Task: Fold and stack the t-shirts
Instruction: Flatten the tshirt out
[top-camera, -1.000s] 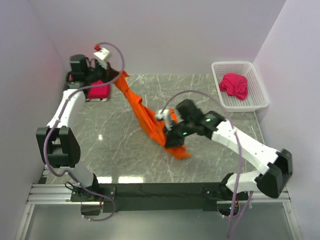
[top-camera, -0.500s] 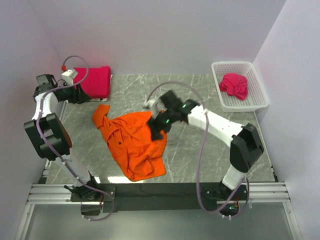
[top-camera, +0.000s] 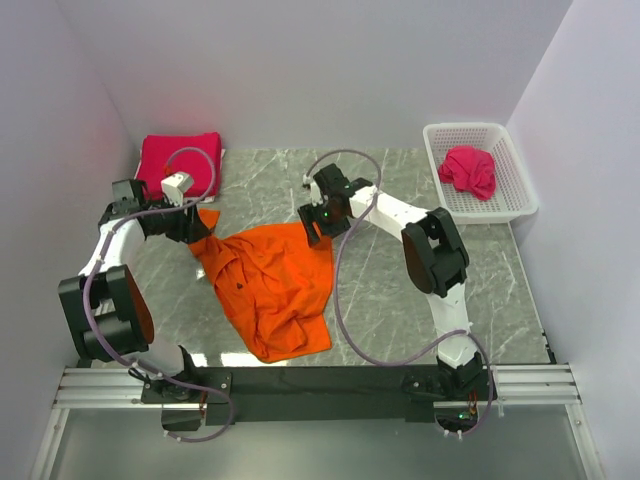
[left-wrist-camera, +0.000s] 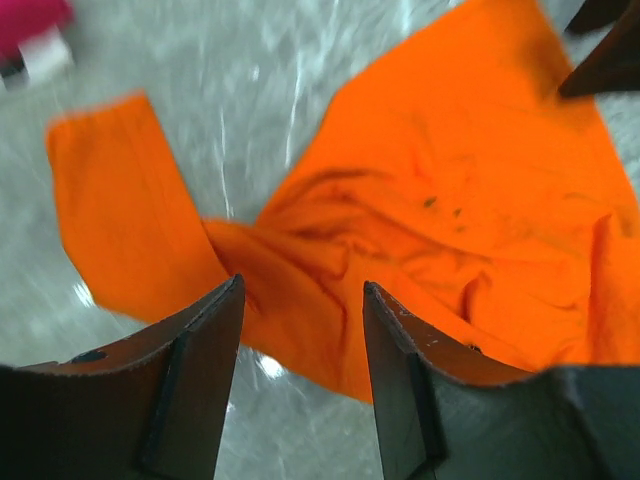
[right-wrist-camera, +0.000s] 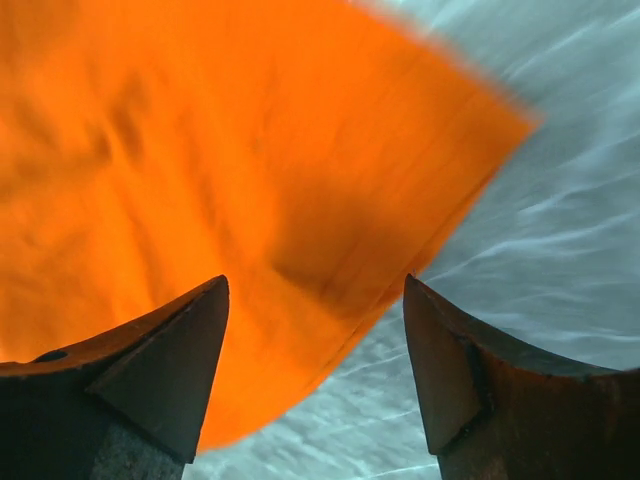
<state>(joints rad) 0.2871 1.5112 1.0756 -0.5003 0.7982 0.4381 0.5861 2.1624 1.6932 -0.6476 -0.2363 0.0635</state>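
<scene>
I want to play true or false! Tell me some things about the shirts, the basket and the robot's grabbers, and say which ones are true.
1. The orange shirt lies on the table. True.
2. A pink shirt sits in the basket. True.
3. The basket stands at the table's left side. False: it is at the far right corner.
4. The right gripper is squeezing the orange shirt. False: its jaws are open over the shirt's corner and hold nothing.
5. The left gripper is open. True.
</scene>
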